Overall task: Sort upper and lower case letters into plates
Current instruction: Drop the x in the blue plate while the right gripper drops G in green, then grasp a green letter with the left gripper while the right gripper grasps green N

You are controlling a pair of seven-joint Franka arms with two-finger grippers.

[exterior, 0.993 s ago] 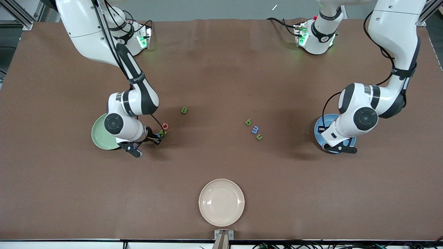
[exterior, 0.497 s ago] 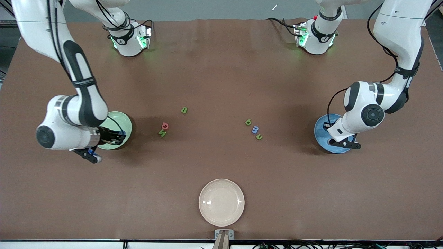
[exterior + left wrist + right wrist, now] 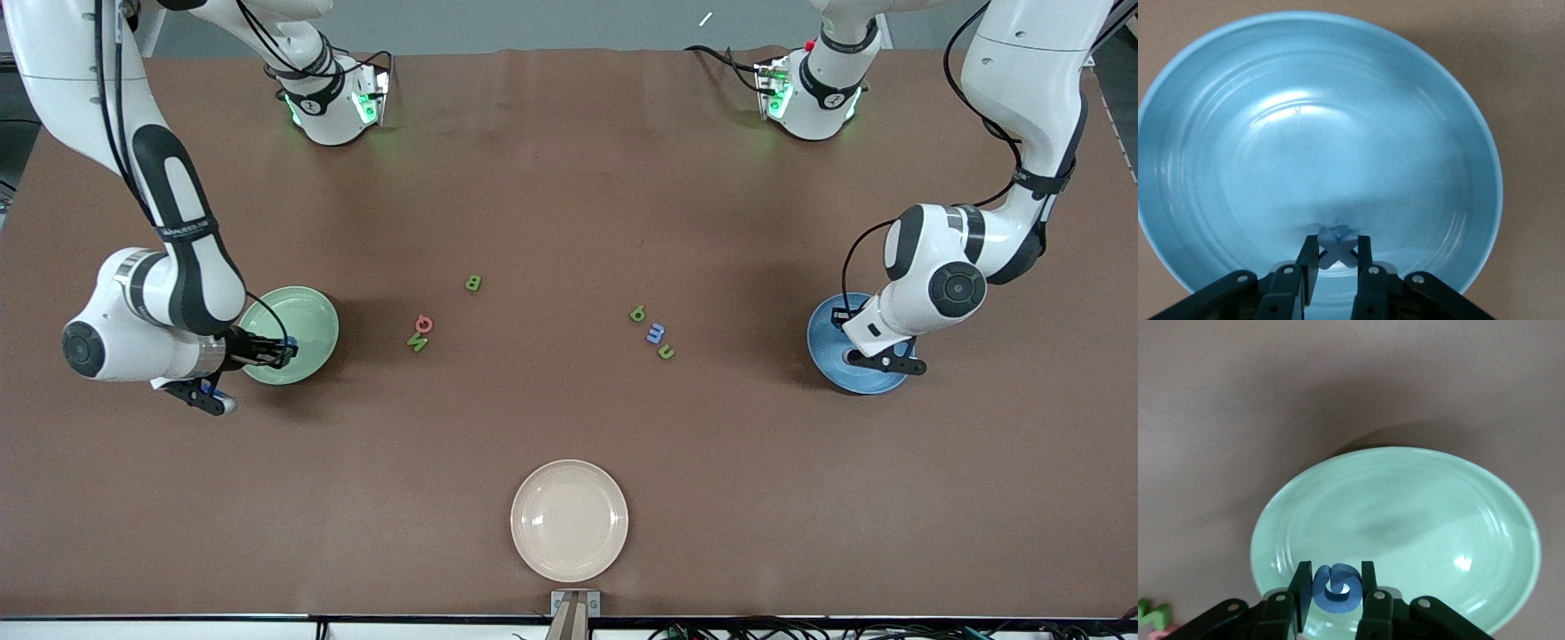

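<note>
The right tool grips a blue letter G over the pale green plate near the right arm's edge of the tabletop. The left tool grips a pale blue letter x over the blue plate near the left arm's edge. Six letters lie mid-tabletop: green B, red Q, green N, green b, blue m, green n.

The front cam is sitting high across the table, facing the robots and looking steeply down, so both bases are lining up along 12 o'clock. It's far enough back to be catching the whole tabletop. The left wrist cam is hanging close over the blue plate, looking nearly straight down. The right wrist cam is looking down at a slant, close to the pale green plate. Both plates are also showing up in the front view, blue at 3 o'clock, green at 9 o'clock.
</note>
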